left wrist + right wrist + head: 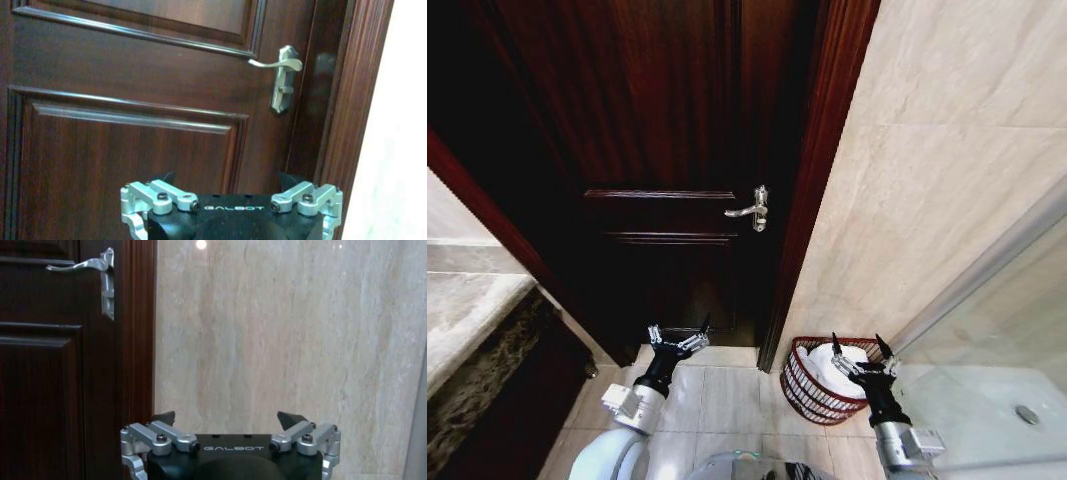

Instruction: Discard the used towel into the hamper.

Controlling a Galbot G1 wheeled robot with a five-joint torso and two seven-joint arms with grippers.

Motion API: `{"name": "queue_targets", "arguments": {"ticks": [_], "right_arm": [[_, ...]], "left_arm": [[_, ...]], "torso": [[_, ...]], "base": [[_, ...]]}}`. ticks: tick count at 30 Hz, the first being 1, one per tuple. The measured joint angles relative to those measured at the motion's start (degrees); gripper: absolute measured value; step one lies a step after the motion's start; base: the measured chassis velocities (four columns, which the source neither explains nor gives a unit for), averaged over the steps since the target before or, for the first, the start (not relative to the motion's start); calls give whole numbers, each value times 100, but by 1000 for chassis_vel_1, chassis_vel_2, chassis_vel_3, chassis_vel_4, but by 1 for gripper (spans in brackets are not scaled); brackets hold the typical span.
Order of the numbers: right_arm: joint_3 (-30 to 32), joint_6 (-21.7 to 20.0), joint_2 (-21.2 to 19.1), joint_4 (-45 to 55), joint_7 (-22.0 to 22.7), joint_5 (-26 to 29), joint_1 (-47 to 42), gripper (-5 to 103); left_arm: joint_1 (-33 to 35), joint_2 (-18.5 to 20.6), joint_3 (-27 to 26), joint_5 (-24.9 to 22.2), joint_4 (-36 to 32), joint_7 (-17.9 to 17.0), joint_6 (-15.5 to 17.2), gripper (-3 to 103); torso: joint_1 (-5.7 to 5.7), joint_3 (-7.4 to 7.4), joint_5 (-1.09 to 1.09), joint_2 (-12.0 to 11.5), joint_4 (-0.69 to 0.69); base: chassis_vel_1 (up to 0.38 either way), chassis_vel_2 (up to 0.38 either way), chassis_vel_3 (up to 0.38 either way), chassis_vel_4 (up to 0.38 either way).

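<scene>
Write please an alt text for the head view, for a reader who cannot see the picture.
A small round red-brown wire hamper with a white towel inside stands on the tiled floor beside a dark wooden door with a silver lever handle. The right gripper is open above the hamper, and the left gripper is open before the door.

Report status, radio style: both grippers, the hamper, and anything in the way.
Left gripper open, empty, facing the dark door. Right gripper open, empty, above the hamper. White towel already lying in the hamper. Nothing blocking.
</scene>
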Motion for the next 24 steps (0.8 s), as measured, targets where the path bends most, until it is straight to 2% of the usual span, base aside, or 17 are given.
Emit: {"name": "queue_targets", "arguments": {"ticks": [24], "right_arm": [[0,0,0,0,0,0,0,100]], "left_arm": [[0,0,0,0,0,0,0,100]], "torso": [[314,379,0,696,0]], "base": [[0,0,0,0]]}}
